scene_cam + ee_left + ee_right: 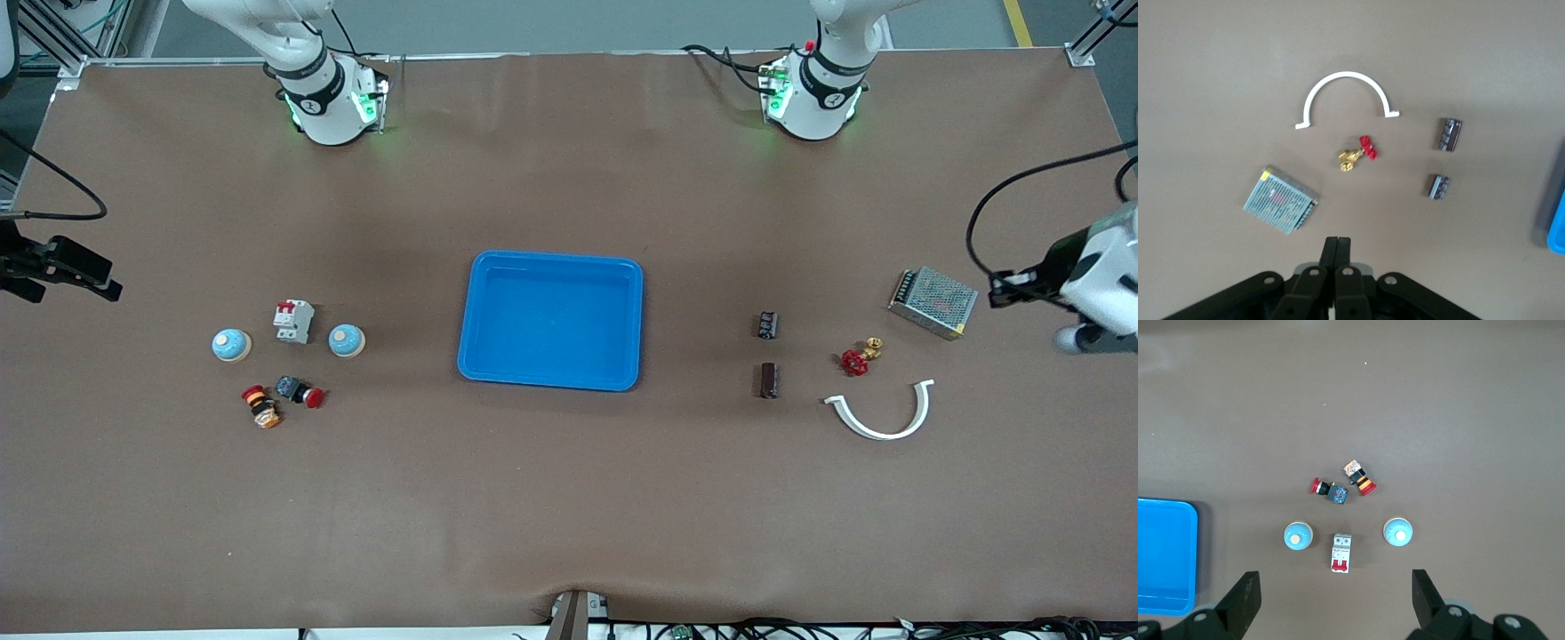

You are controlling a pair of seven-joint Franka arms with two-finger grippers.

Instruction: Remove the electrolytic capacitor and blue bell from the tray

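A: The tray point(551, 320) sits empty mid-table, stiff and light. The blue bell point(347, 340), smooth-domed, wants gripping at its base.

B: The electrolytic capacitor point(769, 380) may roll; pinch its sides. Left gripper point(1336, 248) is closed empty, right gripper point(1335, 593) spread wide.

Open table rings the tray point(551, 378) — clutter lies well apart.

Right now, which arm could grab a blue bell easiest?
The right arm: the right pincer hangs open near both blue bells; the left pincer is shut, over by the capacitors.
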